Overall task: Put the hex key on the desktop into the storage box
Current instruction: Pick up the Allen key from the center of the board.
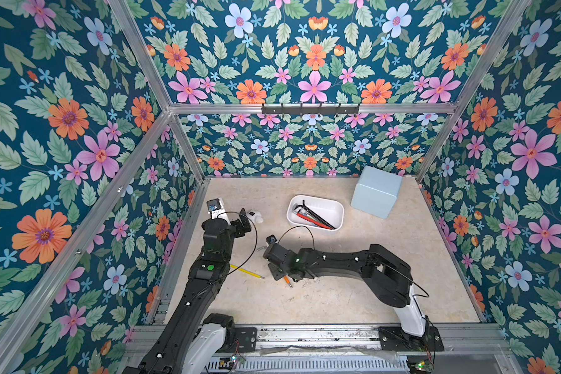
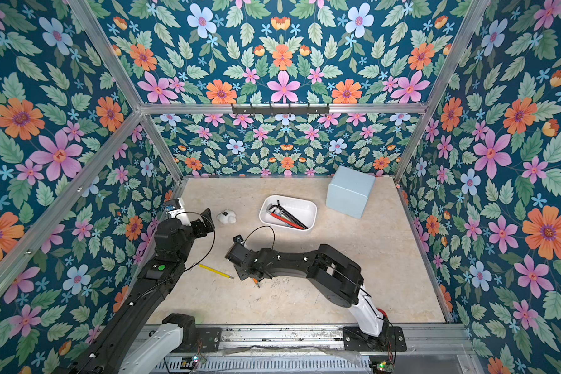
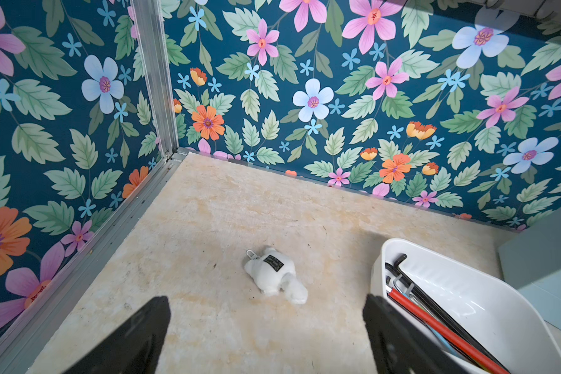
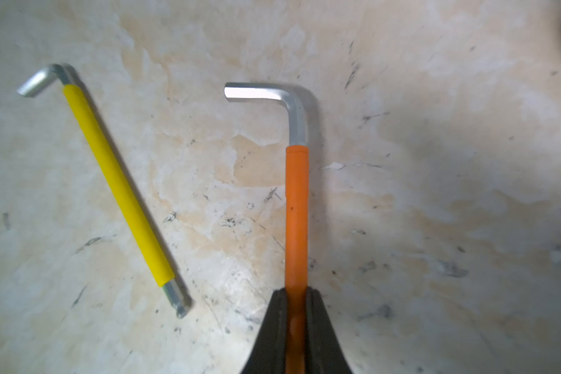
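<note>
Between the jaws of our right gripper [image 4: 295, 293] we pinch the orange hex key [image 4: 297, 210]; our left gripper [image 3: 266, 304] gapes wide.

- The orange hex key [image 4: 297, 210] — orange sleeve on the long arm, bare silver bend and short arm. The long arm is pinched between the jaws of the right hand [image 4: 297, 293], close to the beige mottled surface [image 4: 434, 194].
- The yellow hex key [image 4: 117, 181] lies flat on the surface beside it, not touching.
- The storage box [image 1: 300, 222] — shallow, white, upright, near the far edge. Black and red-sleeved keys [image 1: 316, 214] lie slantwise inside.
</note>
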### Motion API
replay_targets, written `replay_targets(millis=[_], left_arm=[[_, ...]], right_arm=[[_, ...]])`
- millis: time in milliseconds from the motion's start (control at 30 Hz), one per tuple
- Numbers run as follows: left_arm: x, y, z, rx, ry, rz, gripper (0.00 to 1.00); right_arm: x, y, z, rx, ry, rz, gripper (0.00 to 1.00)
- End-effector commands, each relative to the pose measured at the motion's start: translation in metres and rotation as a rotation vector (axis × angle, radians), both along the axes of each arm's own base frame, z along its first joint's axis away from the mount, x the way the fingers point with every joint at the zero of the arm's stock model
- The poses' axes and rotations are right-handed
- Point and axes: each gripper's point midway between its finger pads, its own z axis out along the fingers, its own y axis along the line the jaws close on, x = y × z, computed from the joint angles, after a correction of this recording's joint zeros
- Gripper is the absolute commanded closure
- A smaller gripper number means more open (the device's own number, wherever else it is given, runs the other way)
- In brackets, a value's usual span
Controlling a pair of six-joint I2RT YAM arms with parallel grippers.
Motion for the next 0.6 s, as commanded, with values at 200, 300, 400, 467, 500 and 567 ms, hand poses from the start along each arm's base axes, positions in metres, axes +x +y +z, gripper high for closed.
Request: replay_targets(millis=[200,300,400,467,500,567], left_arm=[[0.0,0.001,0.006,0.006,-0.019,0.008,0.01],[0.0,0.001,0.007,0.006,-0.02,0.007,0.01],[0.0,0.001,0.006,0.007,-0.02,0.009,0.01],[0.0,0.001,0.005,0.008,-0.017,0.009,0.01],[0.0,0.002,0.006,0.007,-0.02,0.01,0.0],[0.0,0.001,0.005,0.007,-0.018,0.009,0.01]], right_arm=[[0.045,-0.055,0.089,0.232,-0.149,0.106,1.0],[0.073,-0.092,0.127,0.252,-0.233,0.107,1.0],[0.102,-0.122,0.156,0.254,-0.318,0.104,1.0],[0.117,-0.135,0.168,0.236,-0.366,0.111,1.0],[0.127,-0.142,0.172,0.214,-0.385,0.111,1.0],[0.142,-0.15,0.174,0.179,-0.404,0.116,1.0]])
